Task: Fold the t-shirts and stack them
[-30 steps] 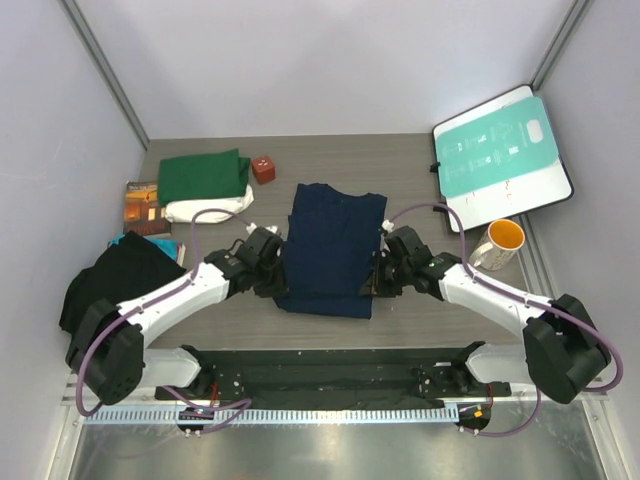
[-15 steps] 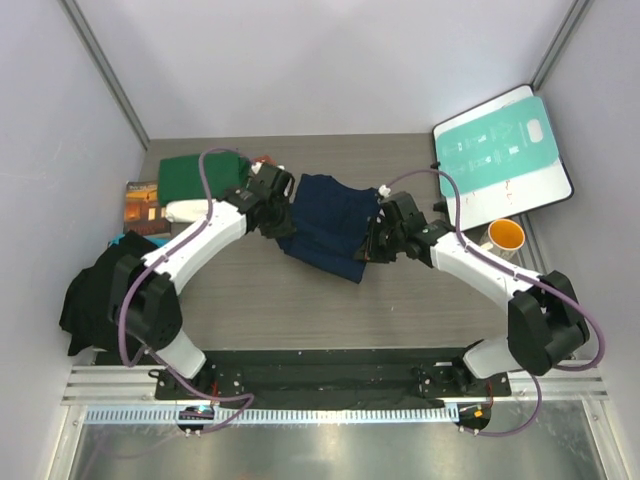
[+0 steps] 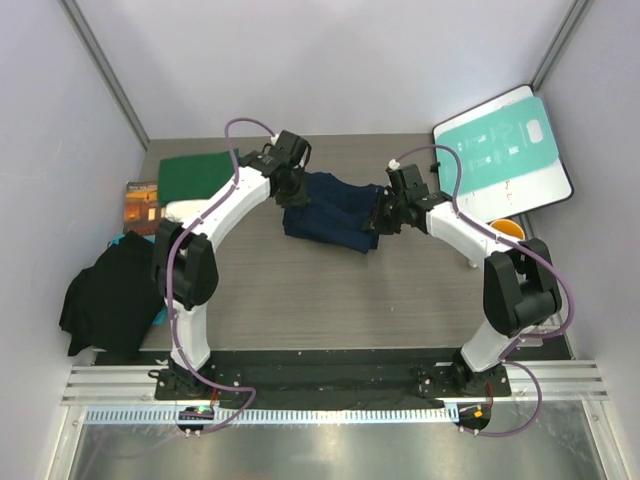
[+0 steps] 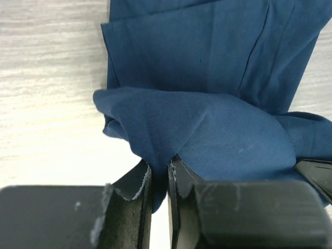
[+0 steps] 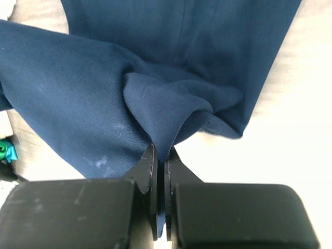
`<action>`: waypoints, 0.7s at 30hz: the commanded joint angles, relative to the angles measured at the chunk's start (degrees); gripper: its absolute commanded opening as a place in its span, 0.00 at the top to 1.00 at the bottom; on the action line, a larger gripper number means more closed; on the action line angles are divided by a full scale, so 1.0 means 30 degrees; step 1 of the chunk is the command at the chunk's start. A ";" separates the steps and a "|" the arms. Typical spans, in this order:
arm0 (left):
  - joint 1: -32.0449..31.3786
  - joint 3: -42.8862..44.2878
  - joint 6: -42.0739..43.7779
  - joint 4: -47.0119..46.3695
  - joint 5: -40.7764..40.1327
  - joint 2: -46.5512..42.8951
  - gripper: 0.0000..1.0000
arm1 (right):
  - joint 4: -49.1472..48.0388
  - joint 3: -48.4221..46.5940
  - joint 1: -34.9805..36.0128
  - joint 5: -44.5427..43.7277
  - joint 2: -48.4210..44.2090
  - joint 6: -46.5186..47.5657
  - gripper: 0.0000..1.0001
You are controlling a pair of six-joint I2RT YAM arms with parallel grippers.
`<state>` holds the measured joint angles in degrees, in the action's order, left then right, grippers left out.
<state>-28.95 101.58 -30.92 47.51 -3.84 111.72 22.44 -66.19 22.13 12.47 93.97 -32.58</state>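
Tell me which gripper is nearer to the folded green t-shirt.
Left. The left gripper pinches the navy t-shirt just right of the green t-shirt; the right gripper holds its far side.

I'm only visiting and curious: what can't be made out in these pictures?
Top view: the mug is mostly hidden behind the right arm.
Top view: fingertips of the left gripper and right gripper are lost in the navy t-shirt's folds.
Wrist views: frame edges cut off the t-shirt's outline.
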 commanded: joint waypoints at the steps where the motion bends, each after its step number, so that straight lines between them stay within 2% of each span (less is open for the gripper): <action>1: 0.0479 0.1704 0.0520 -0.0746 -0.0040 0.0785 0.85 | -0.0389 -0.2013 -0.0461 0.0208 0.0812 0.0810 0.97; 10: 0.0860 0.5189 0.0930 -0.1391 0.0457 0.4296 0.83 | -0.1150 -0.3189 -0.0814 -0.0667 0.2834 0.0548 0.89; 12: 0.0890 0.6273 0.0960 -0.1363 0.0838 0.5089 0.82 | -0.1151 -0.3189 -0.0902 -0.0933 0.3186 0.0372 0.85; 13: 0.0919 0.6654 0.0960 -0.1305 0.0955 0.5441 0.81 | -0.1180 -0.3102 -0.0902 -0.0963 0.3303 0.0197 0.79; 17: 0.0978 0.7857 0.0696 -0.1275 0.2126 0.7052 0.73 | -0.1209 -0.2780 -0.0960 -0.1489 0.3567 -0.0127 0.78; 19: 0.0978 0.7859 0.0493 -0.1333 0.2216 0.7290 0.69 | -0.1267 -0.2779 -0.0960 -0.1665 0.3685 -0.0273 0.74; 21: 0.0978 0.7713 0.0404 -0.1479 0.1983 0.7466 0.60 | -0.1239 -0.2895 -0.1048 -0.1900 0.3947 -0.0419 0.66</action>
<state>-26.33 122.89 -29.43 44.91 0.30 133.58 20.38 -73.67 19.55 9.28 105.16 -32.51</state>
